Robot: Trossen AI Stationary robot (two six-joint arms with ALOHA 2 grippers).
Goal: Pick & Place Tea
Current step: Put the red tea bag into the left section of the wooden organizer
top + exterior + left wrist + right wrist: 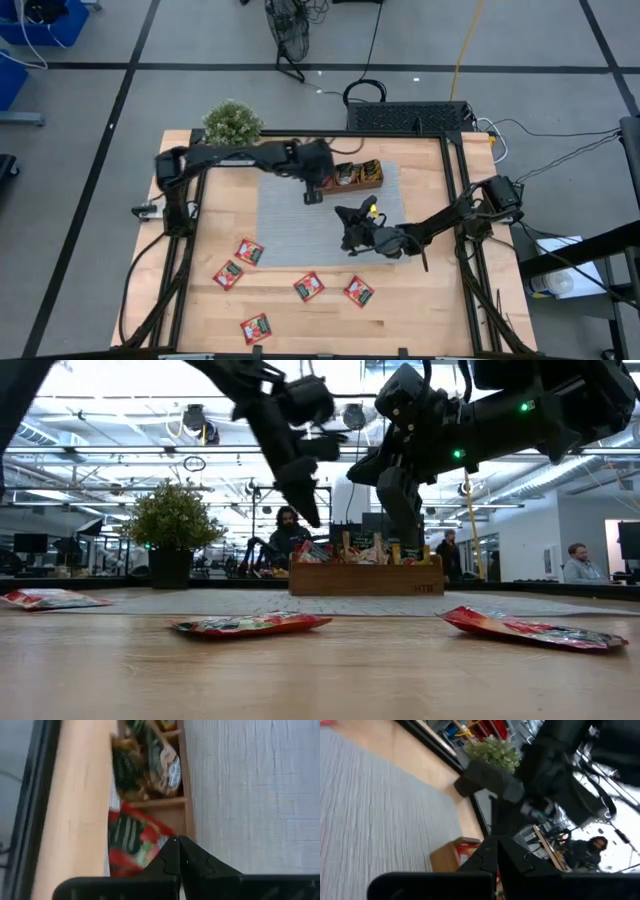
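Several red tea packets (308, 286) lie flat on the wooden table near its front edge; two of them show close up in the low view (250, 624). The brown wooden tray (357, 176) stands at the far edge of the grey mat, and a red packet (132, 837) lies in one of its compartments. Other packets (150, 765) fill the compartment beside it. My left gripper (176, 840) hangs shut just in front of the tray (313, 195), tilted downward, with nothing between its fingers. My right gripper (350, 228) is shut above the mat's middle, also holding nothing (495, 842).
A potted plant (233, 122) stands at the table's far left corner. The grey mat (290, 235) covers the middle of the table. Black frame rails (462, 250) run along both sides. People (288, 530) sit in the room behind the table.
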